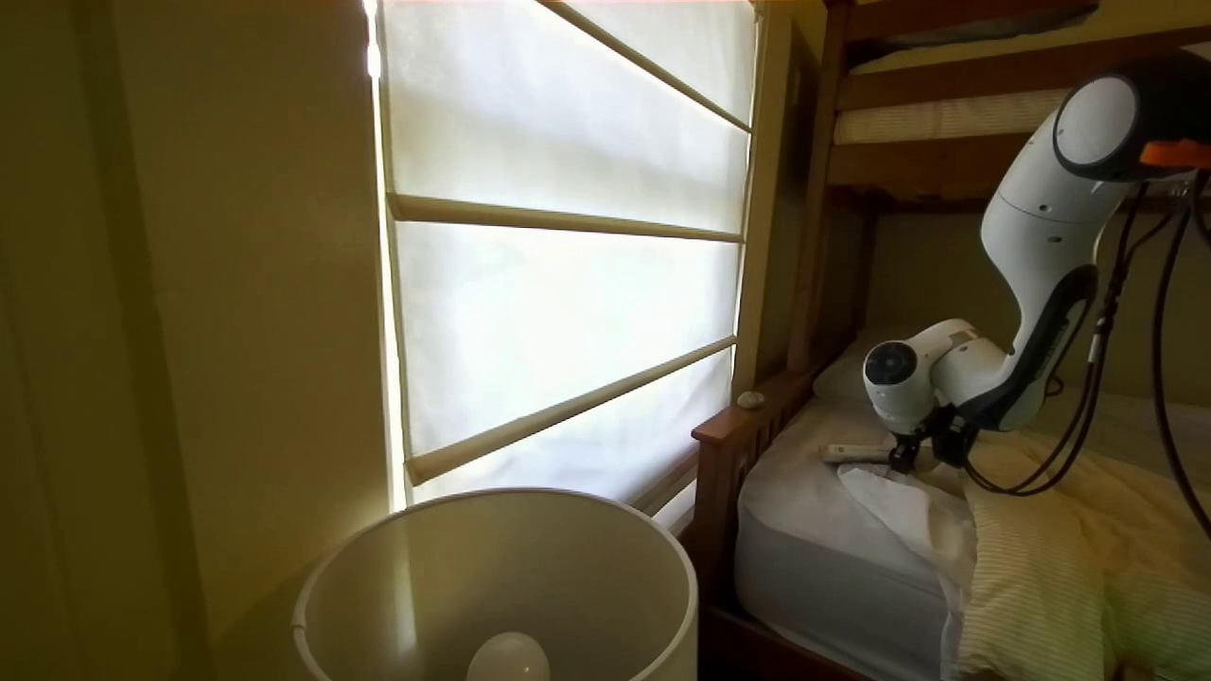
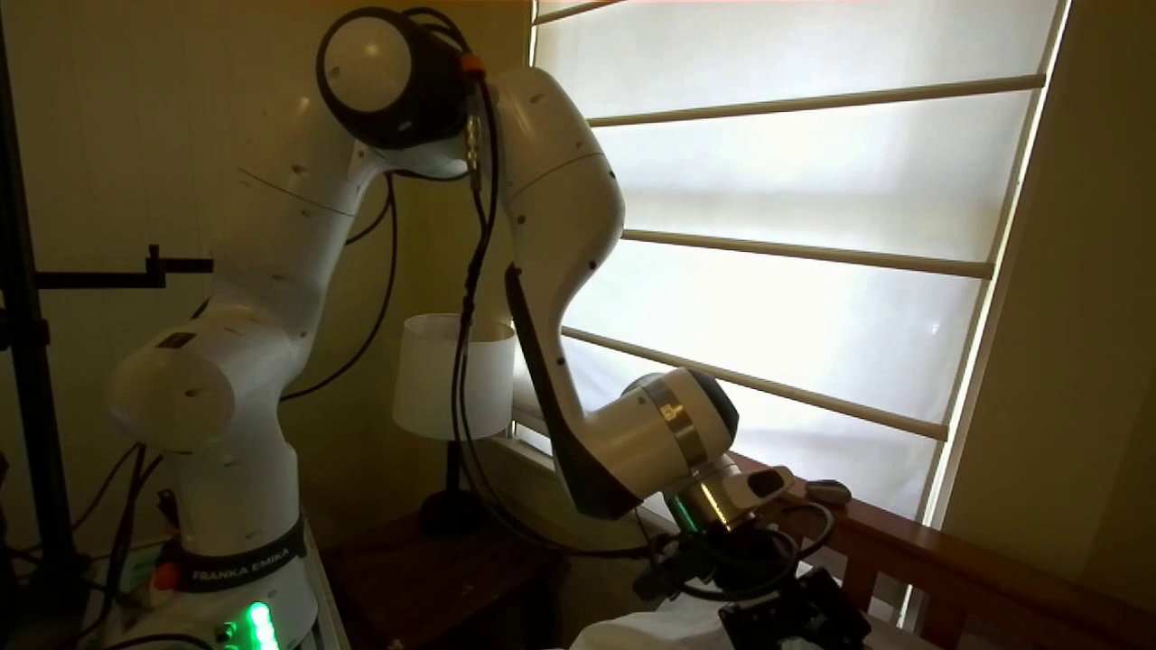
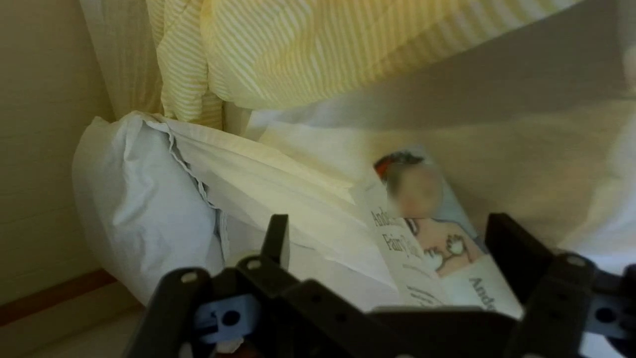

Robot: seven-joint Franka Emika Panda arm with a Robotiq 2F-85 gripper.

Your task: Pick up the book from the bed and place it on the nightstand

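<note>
In an exterior view, left to right, the white arm (image 2: 564, 199) stands at the left and arches over toward the right, the lamp (image 2: 423, 379) stands near the far edge of the dark wooden nightstand (image 2: 397, 578), and the window blind (image 2: 795, 325) hangs beyond. In an exterior view, a wooden post (image 1: 724, 473) stands at the near left corner of the bed (image 1: 833, 558), a small pale object (image 1: 750, 400) rests just behind it, and farther right yellow striped bedding (image 1: 1031, 567) spills over the near edge. In the wrist view, left to right, white cloth (image 3: 144, 199) lies bunched at the bed's edge, then come the fingers of the gripper (image 3: 387, 219), well apart, with the book (image 3: 437, 253) between them, nearer the right-hand one; whether either touches it I cannot tell. The book lies toward the bed's near left corner, in from the left edge, its lower end hidden.
</note>
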